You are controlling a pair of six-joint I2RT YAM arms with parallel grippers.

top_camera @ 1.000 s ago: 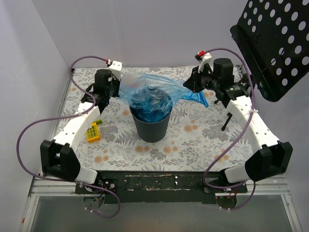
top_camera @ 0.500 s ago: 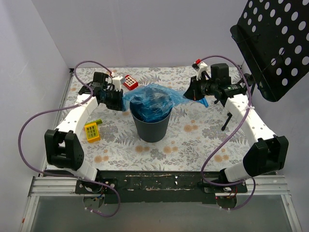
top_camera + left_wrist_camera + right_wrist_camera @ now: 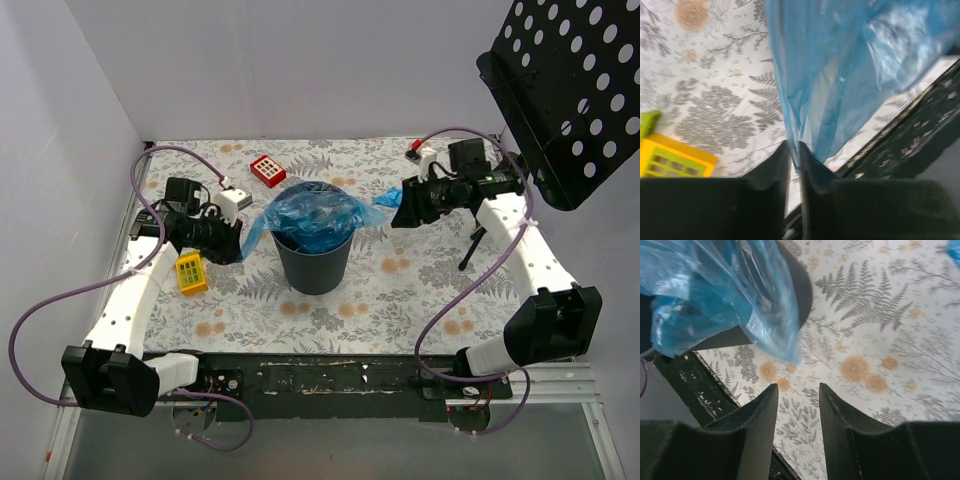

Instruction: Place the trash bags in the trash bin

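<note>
Top view: the trash bag point(image 3: 312, 212), thin crinkly blue film, sat bunched in the trash bin point(image 3: 314, 268) at mid-tabletop point(image 3: 400, 290), its edges draped over the rim, and a small blue piece point(image 3: 387, 197) lay just beside the right fingers point(image 3: 400, 212). Left wrist: the left fingers point(image 3: 777, 165) were pinched closed on a film edge; it looked light, limp and slippery, so a gathered fold was probably the safest hold. Right wrist: the right fingers point(image 3: 760, 410) stood parted and empty, with film hanging over the bin rim ahead.

Top external: fixed, high behind both arm bases point(image 3: 185, 372), facing down and forward; far, covers the whole table point(image 3: 400, 290).
Left wrist: very near, facing past left fingers point(image 3: 812, 172) into trash bags point(image 3: 840, 75) film, table beyond.
Right wrist: near, facing down past right fingers point(image 3: 757, 410) onto trash bin point(image 3: 802, 290) wall.
Shared: all 3 show film and table.
</note>
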